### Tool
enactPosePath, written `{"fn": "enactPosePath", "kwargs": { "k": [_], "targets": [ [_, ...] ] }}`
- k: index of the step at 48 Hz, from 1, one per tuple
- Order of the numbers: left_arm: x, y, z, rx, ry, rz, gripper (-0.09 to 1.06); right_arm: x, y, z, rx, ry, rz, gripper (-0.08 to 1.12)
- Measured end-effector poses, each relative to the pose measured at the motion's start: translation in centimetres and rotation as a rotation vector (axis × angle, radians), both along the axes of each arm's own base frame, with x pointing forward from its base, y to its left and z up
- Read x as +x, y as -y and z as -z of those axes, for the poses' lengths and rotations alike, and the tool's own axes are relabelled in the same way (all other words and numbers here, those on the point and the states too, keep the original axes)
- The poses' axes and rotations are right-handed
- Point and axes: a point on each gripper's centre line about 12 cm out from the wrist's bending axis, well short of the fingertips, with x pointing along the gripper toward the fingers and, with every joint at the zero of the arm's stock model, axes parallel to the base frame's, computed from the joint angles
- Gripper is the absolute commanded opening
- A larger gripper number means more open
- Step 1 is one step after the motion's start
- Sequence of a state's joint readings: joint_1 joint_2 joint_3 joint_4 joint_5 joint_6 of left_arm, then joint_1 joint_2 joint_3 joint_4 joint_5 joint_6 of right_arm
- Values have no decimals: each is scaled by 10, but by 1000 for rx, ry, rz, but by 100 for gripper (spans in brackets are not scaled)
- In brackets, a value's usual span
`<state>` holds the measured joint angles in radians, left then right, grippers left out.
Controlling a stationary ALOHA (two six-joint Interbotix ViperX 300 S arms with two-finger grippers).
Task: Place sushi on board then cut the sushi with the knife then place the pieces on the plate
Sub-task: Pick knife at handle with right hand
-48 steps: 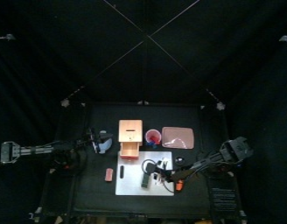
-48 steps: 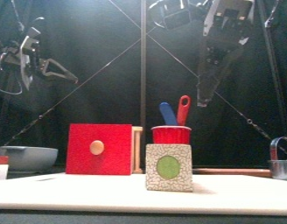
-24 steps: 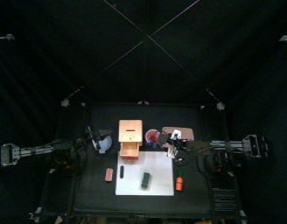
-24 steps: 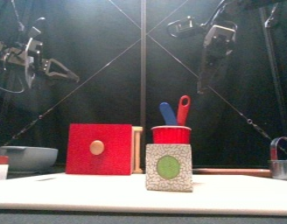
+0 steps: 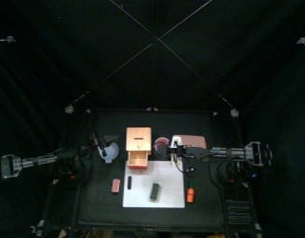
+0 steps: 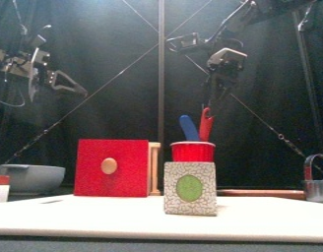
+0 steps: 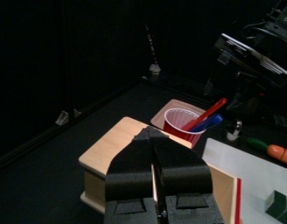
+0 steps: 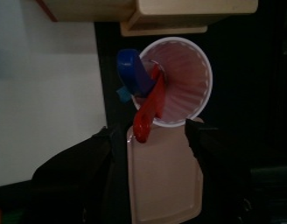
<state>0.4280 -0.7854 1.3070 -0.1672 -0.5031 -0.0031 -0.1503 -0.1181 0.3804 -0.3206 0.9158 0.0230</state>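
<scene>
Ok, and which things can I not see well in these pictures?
Pink tray: top view, the right arm covers part.
Sushi roll: front view, only its end shows.
Small red thing beside the white board: top view, too small to name.

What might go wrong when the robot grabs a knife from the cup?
The blue knife and red knife lean close together in the cup. The right gripper, open above them, may pinch both or knock one aside. The cup also looks light, so a tug on a knife might tip it toward the box beside it or onto the tray.
</scene>
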Motion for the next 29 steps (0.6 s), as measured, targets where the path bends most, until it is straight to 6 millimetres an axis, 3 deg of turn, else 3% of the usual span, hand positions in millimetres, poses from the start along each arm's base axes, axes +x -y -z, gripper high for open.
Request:
{"fn": "enactPosePath", "kwargs": {
  "k": [6,18,29],
  "targets": [
    [0,0,1,-1,-3,0,10,4,2,8,-4,-31,1,85],
    [-1,0,1,-1,9,-3,10,11,7,10,-10,-93,22,57],
    [-3,0,4,-5,12,-10,10,14,7,3,-16,-88,25,51]
  ]
}}
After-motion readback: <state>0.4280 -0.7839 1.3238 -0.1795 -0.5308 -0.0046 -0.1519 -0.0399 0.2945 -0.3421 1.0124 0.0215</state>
